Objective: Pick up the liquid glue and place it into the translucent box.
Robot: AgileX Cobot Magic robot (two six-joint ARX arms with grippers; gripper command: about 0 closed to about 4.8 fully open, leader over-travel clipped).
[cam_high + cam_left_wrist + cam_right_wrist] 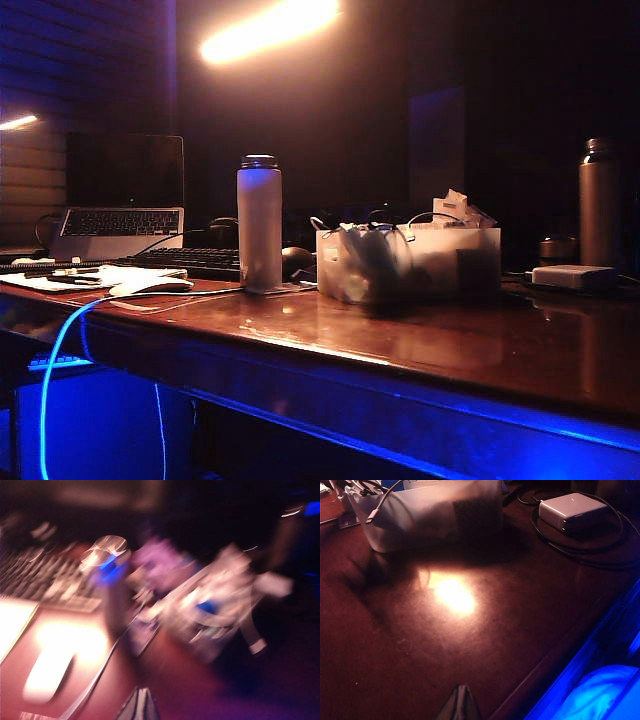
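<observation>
The translucent box (410,262) stands mid-table with cables and papers over its rim. It shows in the right wrist view (430,515) and, blurred, in the left wrist view (190,625). A blue patch (207,607) lies inside it; the blur hides whether it is the liquid glue's cap. No other view shows the glue. My left gripper (141,692) hovers over the table short of the box, tips together and empty. My right gripper (461,687) is shut and empty above bare wood near the table's front edge. Neither arm appears in the exterior view.
A tall frosted bottle (259,222) stands left of the box, with a white mouse (150,286), keyboard (190,262) and laptop (120,220) further left. A white power block (572,510) with coiled cable and a metal flask (598,200) sit right of the box.
</observation>
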